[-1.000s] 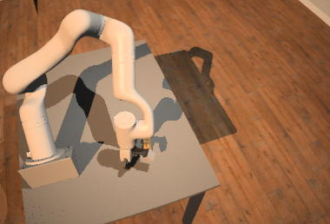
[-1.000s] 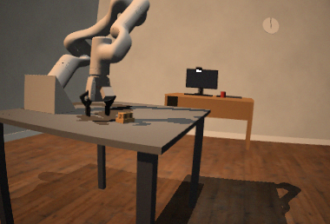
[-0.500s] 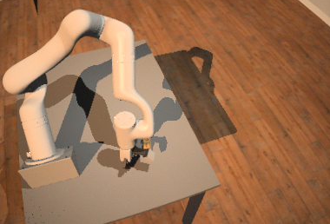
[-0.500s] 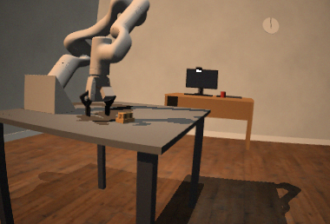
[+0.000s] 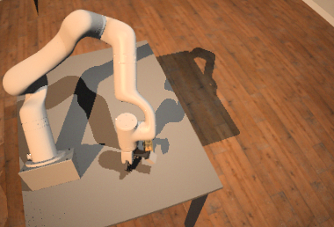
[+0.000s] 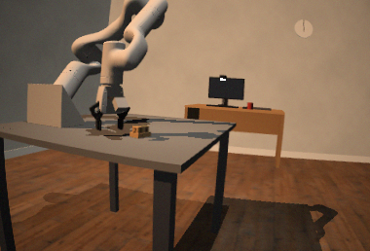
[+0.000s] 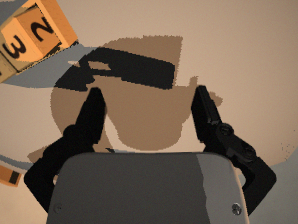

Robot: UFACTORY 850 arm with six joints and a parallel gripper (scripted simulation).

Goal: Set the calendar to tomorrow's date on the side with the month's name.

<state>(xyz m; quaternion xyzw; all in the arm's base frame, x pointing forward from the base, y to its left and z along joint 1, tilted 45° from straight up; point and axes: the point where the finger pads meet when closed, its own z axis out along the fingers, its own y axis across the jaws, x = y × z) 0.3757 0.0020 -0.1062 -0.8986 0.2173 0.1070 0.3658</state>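
One small wooden calendar (image 6: 139, 130) stands on the grey table (image 6: 161, 155), just beside the gripper (image 6: 109, 123) and apart from it, on the side away from the arm's box-shaped pedestal (image 6: 41, 105). In the wrist view the calendar (image 7: 33, 32) sits in the upper left corner, well outside the gap between the two black fingers, which point down at bare table top covered by their own shadow. The gripper (image 7: 148, 112) is spread fully wide and has nothing in it. From above, the calendar (image 5: 148, 151) peeks out just past the wrist, partly hidden by the arm, near the middle of the table (image 5: 193, 182). It looks like a light orange-brown tray carrying two cubes (image 7: 41, 28) side by side, touching each other, with dark digits on pale faces. On the faces turned toward the wrist camera, one cube reads 3 and 2, seen at a tilt; a further mark at the frame's left edge is cut off and cannot be read. In the exterior view the calendar's markings are too small to make out. A small orange-and-black piece (image 7: 8, 176) lies on the table at the wrist view's left edge, well apart from the calendar.
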